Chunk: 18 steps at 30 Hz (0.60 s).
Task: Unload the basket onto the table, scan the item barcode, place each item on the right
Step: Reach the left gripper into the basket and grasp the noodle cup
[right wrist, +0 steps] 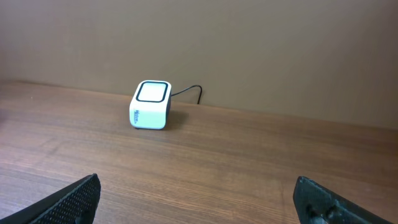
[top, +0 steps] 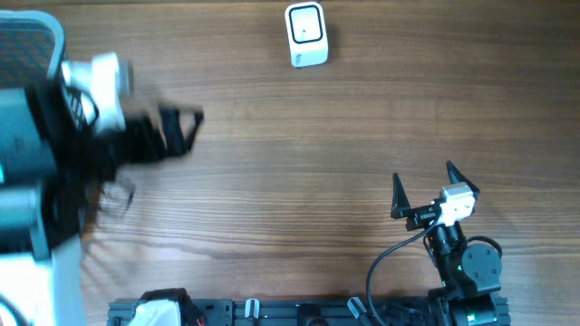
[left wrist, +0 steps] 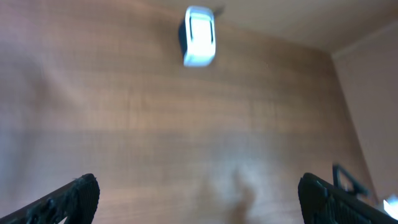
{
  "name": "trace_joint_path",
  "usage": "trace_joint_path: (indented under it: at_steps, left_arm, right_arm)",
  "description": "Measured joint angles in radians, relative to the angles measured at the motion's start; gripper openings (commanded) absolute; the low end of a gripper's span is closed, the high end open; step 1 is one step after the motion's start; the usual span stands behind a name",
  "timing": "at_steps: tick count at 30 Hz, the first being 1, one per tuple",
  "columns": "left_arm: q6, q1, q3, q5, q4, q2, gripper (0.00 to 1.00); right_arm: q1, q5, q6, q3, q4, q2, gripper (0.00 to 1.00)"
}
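Note:
A small white barcode scanner [top: 306, 34] with a dark top window stands at the table's far edge, also seen as the scanner [left wrist: 199, 36] and the scanner [right wrist: 150, 104]. No item with a barcode shows in any view. My left gripper [top: 192, 131] is blurred at the left of the table, open and empty, well left of the scanner. In the left wrist view the left gripper [left wrist: 199, 199] has wide-apart fingers over bare wood. My right gripper [top: 423, 174] stands open near the front right, and the right gripper [right wrist: 198, 199] holds nothing.
A large grey and teal shape [top: 27, 136], blurred, fills the left edge beside the left arm. A black rail [top: 299, 312] runs along the front edge. The scanner's dark cable [right wrist: 189, 92] runs back towards the beige wall [right wrist: 261, 50].

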Motion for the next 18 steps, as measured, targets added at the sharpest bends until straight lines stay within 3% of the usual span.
trace_joint_path:
  at_steps: [3,5,10,11,14,18]
  left_arm:
    - [0.005,0.001,0.130,-0.028,0.068,0.166,1.00]
    - [-0.042,0.027,0.132,-0.136,0.114,0.197,1.00]
    - [-0.116,0.315,0.140,-0.426,0.183,0.200,1.00]
    - [-0.118,0.424,0.140,-0.473,0.186,0.201,1.00]
    - [-0.115,0.624,0.148,-0.554,0.192,0.254,1.00]
    - [-0.024,0.689,0.152,-0.556,0.139,0.438,1.00]
  right_arm:
    - [0.000,0.000,0.000,0.000,0.001,0.000,1.00]
    - [0.000,0.000,0.000,0.000,0.001,0.000,1.00]
    - [0.000,0.000,0.000,0.000,0.001,0.000,1.00]
    - [0.000,0.000,0.000,0.000,0.001,0.000,1.00]
    - [0.000,0.000,0.000,0.000,0.001,0.000,1.00]
    - [0.000,0.000,0.000,0.000,0.001,0.000,1.00]
